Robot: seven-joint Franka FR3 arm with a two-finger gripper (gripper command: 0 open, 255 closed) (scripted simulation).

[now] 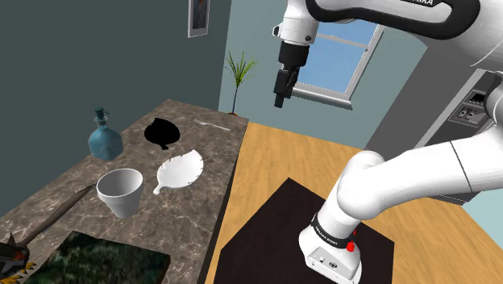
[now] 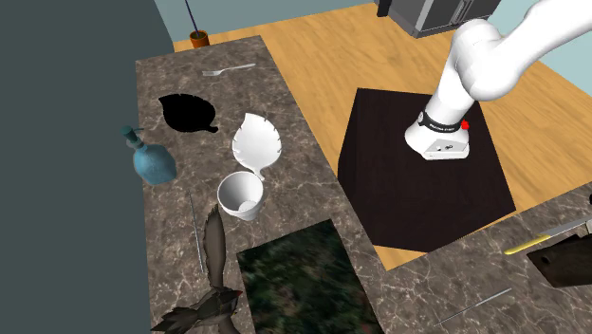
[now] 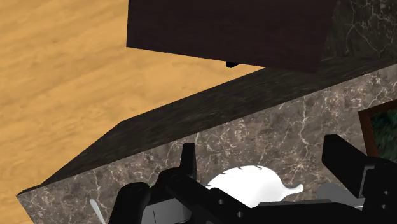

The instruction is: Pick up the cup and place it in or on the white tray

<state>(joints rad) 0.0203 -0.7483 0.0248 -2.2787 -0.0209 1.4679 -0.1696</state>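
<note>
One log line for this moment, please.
gripper: open, high above counter | cup: upright on counter, unheld | white tray: beside cup

A veined, stone-like tabletop (image 2: 304,190) with a faint sheen meets a warm wood-plank floor (image 1: 298,157) and bears a smooth, matt white cup (image 1: 120,192), a smooth white leaf-shaped tray (image 1: 180,170) and a glossy teal bottle (image 1: 105,141), near a matt dark stand (image 1: 274,234).
</note>
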